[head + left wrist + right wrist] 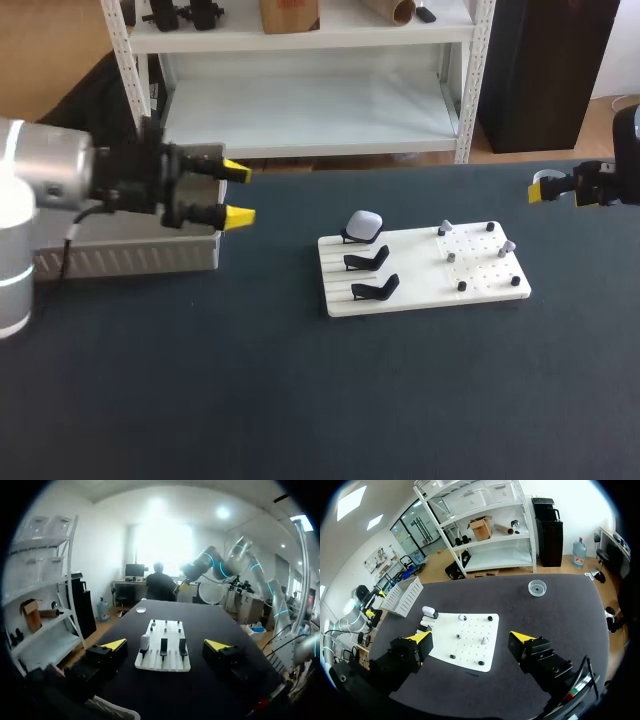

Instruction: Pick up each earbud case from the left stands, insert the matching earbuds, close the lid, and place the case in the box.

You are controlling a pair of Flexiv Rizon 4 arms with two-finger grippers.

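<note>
1. One earbud case [363, 225] is in view. It is white, its lid looks shut, and it sits on the far stand of the white board [415, 270]. The two nearer stands [367, 260] are bare.
2. Your left gripper [238, 193] hangs over the box [130, 258], well apart from the board, with its fingers spread and nothing in them. Your right gripper [470, 637] is spread and empty too, high up off the board's right side.
3. Expect the case to be light, rigid, smooth and rounded, so probably slippery. Take it across its flatter sides at mid-body, not on the lid seam. A pinch on the curved ends would likely squirt it out.
4. The earbuds [507, 245] on the pegged half look tiny and light, so pinch gently.
5. Several things are hard to tell:
   - which specks on the pegged half are earbuds and which are pegs
   - the case's hinge side
   - whether the box holds anything, since the left arm covers it
   - the right gripper's second fingertip, which shows only partly in the head view
</note>
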